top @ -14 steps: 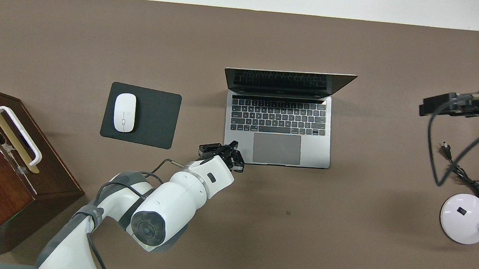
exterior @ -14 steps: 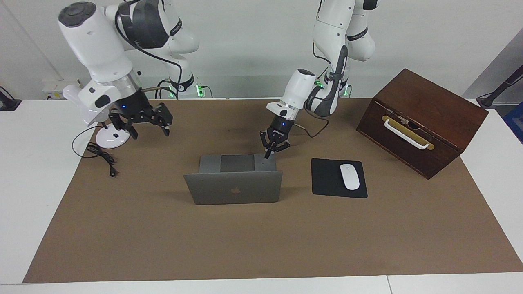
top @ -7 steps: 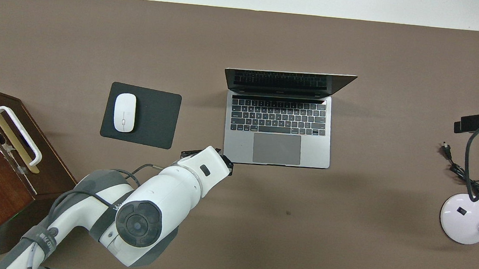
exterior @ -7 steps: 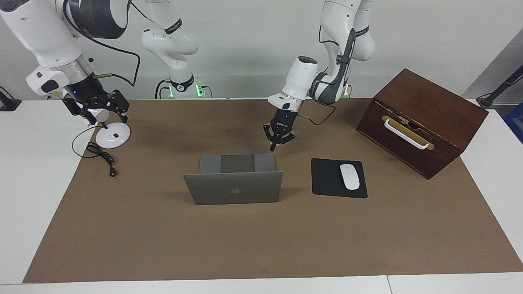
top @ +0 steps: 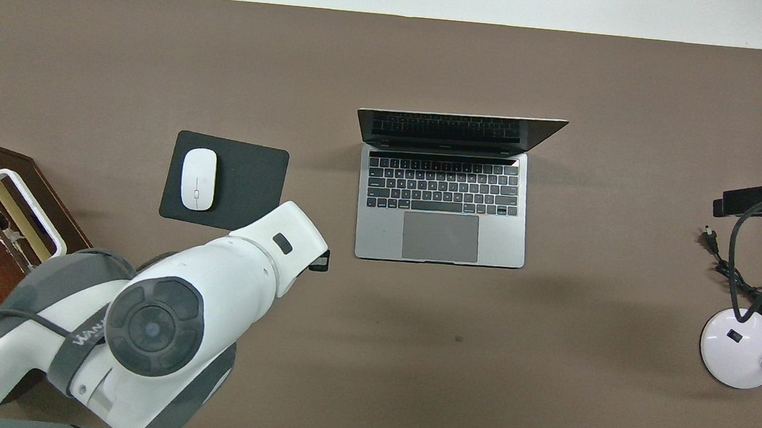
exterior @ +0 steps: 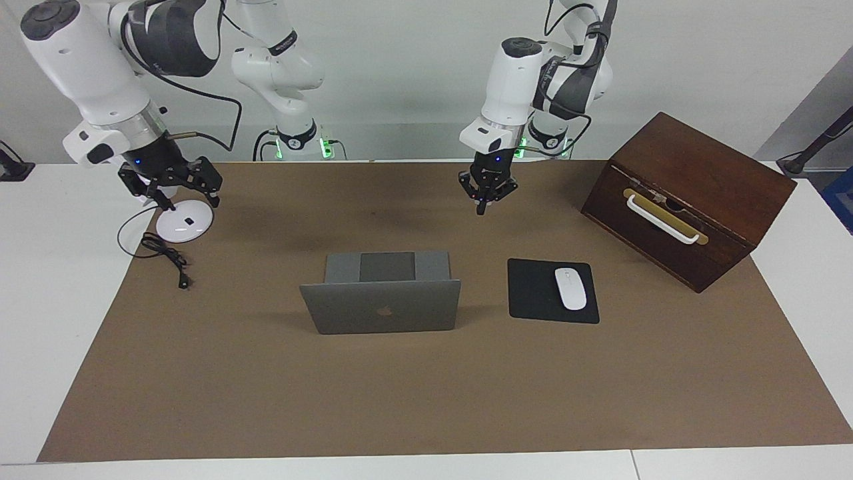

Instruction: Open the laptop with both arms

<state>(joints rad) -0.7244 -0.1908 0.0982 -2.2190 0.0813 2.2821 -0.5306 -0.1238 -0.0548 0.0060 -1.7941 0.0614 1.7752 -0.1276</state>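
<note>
The silver-grey laptop stands open in the middle of the brown mat, its lid upright with the apple logo facing away from the robots. Its dark keyboard and trackpad show from above. Nothing touches it. My left gripper hangs shut and empty over bare mat, off the laptop's corner toward the left arm's end. In the overhead view the white wrist hides most of it. My right gripper is open and empty, raised over the mat beyond the white lamp base at the right arm's end.
A black mouse pad with a white mouse lies beside the laptop toward the left arm's end. A brown wooden box with a white handle stands past it. A black cable trails from the lamp base.
The left gripper has lifted off the laptop's base corner and drawn back toward the robots. The right gripper has moved only a little. The laptop has not moved.
</note>
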